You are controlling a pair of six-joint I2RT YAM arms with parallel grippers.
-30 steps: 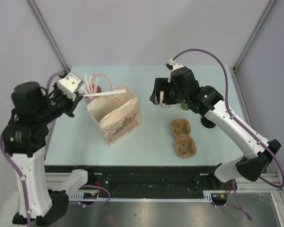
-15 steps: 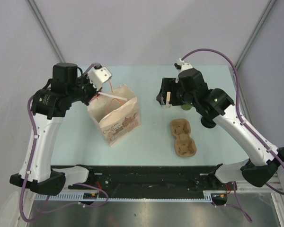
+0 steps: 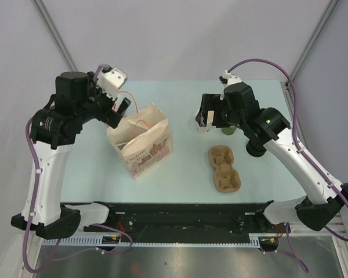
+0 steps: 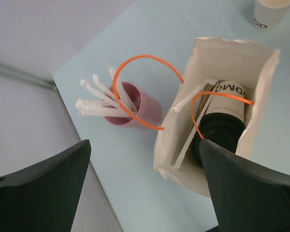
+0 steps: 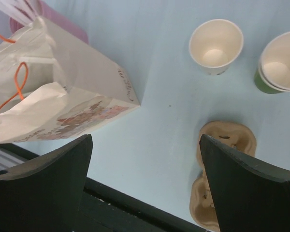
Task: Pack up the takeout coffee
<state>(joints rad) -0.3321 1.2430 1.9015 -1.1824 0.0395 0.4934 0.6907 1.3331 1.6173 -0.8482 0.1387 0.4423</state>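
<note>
Black plastic tops the one lidded cup in sight. It sits down inside the open paper bag, tilted toward one wall, with a pale band of printed letters on its side and a white wrapped straw slanting beside it; the colour of its body is hard to tell in the shade. The left arm is reared high, shoulder and elbow folded so that the wrist hangs over the bag's far-left corner and slants more forward than down. The left gripper is spread wide with nothing between its fingers, above the bag's orange handles and a pink cup of white straws that stands just beside the bag. The right arm rises from its base and reaches inward, elbow bent out to the right, its wrist poised over the far middle of the table. The right gripper is likewise wide apart and holds nothing. Below it stand a lidless white cup and, near that, a lidless green cup, with the brown pulp tray on the robot's side of them. A round black disc lies by the right forearm, just right of the tray; whether it is a second lidded cup cannot be told.
</note>
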